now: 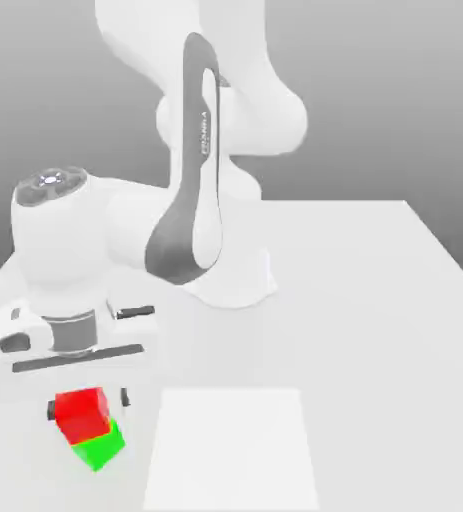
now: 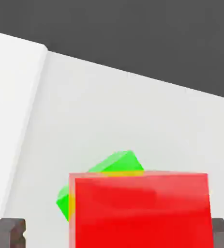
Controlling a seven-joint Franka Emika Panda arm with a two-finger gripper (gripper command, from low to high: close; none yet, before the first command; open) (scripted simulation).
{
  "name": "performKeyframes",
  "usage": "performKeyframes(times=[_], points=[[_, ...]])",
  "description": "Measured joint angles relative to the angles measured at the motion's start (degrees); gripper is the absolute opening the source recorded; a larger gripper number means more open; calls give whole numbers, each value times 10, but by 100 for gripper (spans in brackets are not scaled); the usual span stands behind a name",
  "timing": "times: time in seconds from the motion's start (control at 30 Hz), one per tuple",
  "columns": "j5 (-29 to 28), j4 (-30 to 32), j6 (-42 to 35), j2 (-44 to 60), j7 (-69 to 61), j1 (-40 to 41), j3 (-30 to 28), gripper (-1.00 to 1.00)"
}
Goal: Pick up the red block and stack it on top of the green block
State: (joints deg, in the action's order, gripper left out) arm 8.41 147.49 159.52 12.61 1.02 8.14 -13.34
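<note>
The red block sits on top of the green block near the table's front edge at the exterior view's left, the two cubes turned at different angles. My gripper hangs straight over the stack with its dark fingertips on either side of the red block. In the hand view the red block fills the foreground and covers most of the green block. One of the fingertips stands off from the red face with a visible gap, so the gripper is open.
A flat white square pad lies on the table just to the exterior view's right of the stack, also seen as the white pad in the hand view. The arm's base stands behind, at the middle of the white table.
</note>
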Motion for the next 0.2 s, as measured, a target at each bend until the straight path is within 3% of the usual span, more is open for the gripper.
performKeyframes(times=[0.2], points=[[-48, 4, -60, -68, 35, -6, -15, 100]])
